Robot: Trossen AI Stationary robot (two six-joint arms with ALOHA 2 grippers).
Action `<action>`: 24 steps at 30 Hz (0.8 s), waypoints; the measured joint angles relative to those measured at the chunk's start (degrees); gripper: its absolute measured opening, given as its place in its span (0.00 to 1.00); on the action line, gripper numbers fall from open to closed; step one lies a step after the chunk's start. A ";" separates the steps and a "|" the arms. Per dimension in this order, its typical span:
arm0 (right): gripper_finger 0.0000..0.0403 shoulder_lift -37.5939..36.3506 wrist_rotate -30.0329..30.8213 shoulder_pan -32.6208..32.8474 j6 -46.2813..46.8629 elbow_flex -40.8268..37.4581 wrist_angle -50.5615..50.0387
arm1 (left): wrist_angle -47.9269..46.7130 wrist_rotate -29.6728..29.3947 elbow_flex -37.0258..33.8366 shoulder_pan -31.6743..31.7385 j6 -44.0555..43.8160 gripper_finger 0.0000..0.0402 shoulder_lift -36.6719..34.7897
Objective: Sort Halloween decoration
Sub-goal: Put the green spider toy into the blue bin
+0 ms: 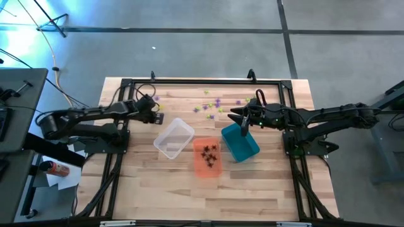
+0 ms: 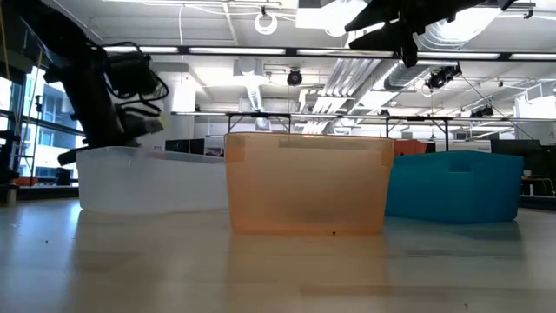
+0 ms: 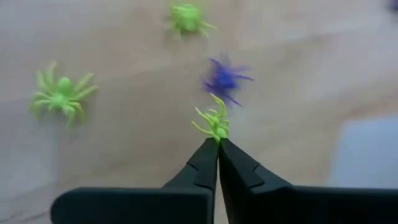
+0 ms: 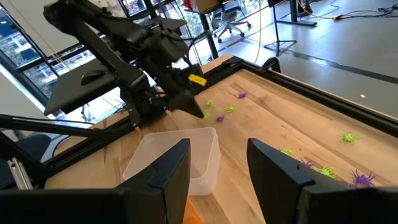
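Spider trinket (image 3: pixel 214 123), bright green, sits pinched in my closed left gripper (image 3: pixel 218 144), while my right gripper (image 4: pixel 217 163) hangs open above the teal bin (image 1: pixel 240 142).

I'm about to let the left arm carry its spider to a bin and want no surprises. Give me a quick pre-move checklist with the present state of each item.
1. Left gripper shut on a green spider: ok, pinched at the fingertips.
2. Only one spider in the grip: ok; the purple spider and other green ones lie apart on the table.
3. Clear bin open and upright: ok.
4. Which colour the clear bin takes: cannot tell; it is empty.
5. Orange bin holds dark spiders only: ok.
6. Right gripper out of the way: ok, open above the teal bin.
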 joint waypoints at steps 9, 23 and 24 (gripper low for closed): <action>0.38 0.00 0.50 0.00 0.15 0.00 0.02 | -5.76 14.17 1.28 -0.11 5.52 0.00 -21.08; 0.38 0.00 -0.91 0.01 -1.38 0.00 13.48 | 22.44 10.88 14.07 -12.69 21.64 0.00 -24.79; 0.38 0.00 -1.28 0.04 -1.80 0.00 14.13 | 23.24 9.72 15.07 -14.32 23.20 0.00 -24.12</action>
